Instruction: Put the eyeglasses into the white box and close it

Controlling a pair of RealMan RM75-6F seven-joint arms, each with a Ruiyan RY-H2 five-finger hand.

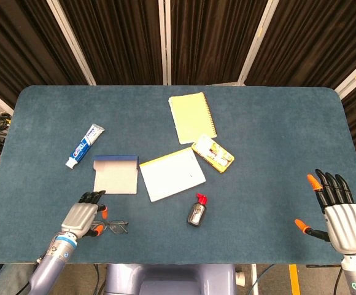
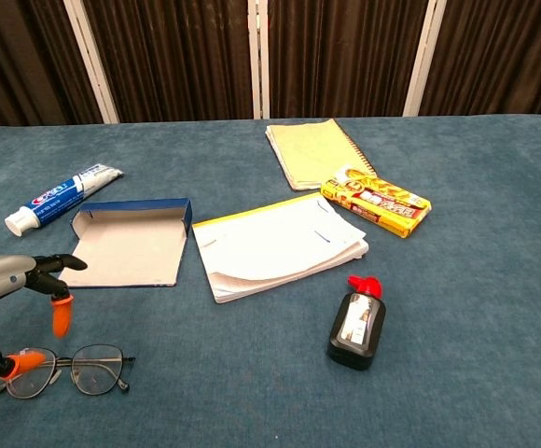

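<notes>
1. Left hand (image 1: 85, 217) low over the near-left part of the table (image 1: 276, 147), fingers apart, nothing gripped; orange-tipped thumb down at the left lens of the eyeglasses (image 2: 65, 370), contact or bare clearance impossible to tell.
2. Another orange fingertip hanging just above the frame in the chest view, clear of it.
3. Right hand (image 1: 340, 212) well apart at the near-right corner, fingers spread, holding nothing.
4. Eyeglasses flat on the blue cloth, lenses side by side, temples apparently folded; just nearer than the white box (image 1: 115, 176), not touching it.
5. White box lying open and flat, blue-edged flap on its far side, beside the white notepad (image 1: 172, 174).
6. Likely risks: thin wire frame lying flush on cloth, little for broad fingers to get under; a thumb pressing on the lens more apt to slide or tip the frame than lift it.
7. Uneven pinch on one lens probably leaving the other side drooping, then catching the box edge on the way in.
8. Ink bottle (image 2: 356, 323) to the right, well clear of the likely path.
</notes>
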